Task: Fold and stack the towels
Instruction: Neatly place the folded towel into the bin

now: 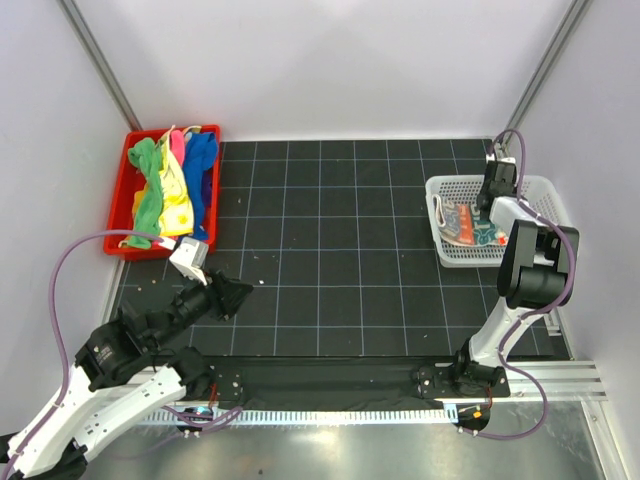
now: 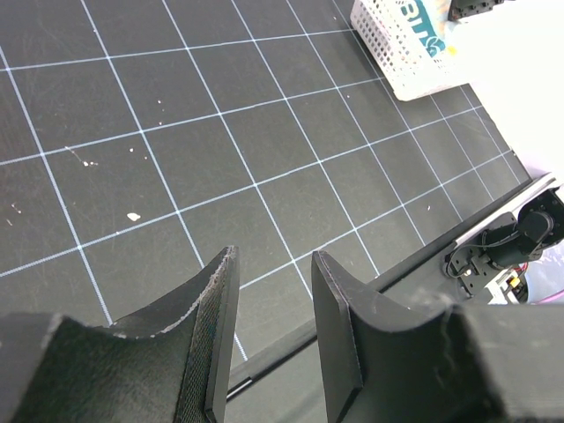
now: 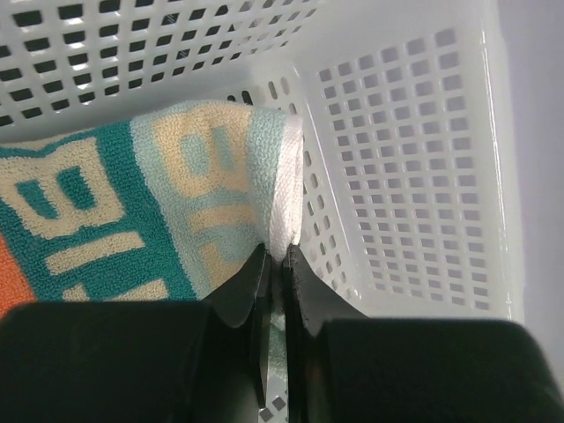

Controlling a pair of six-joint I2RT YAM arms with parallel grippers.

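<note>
We see the right gripper (image 3: 275, 261) clamped on the white hem of the printed towel (image 3: 132, 220), inside the white mesh basket (image 3: 397, 176) at far right. The left gripper (image 2: 274, 257) has jaws apart, empty, over the black grid mat (image 2: 176, 132). Green, yellow, pink and blue towels (image 1: 170, 185) lie piled in the red bin (image 1: 118, 200), far left.
</note>
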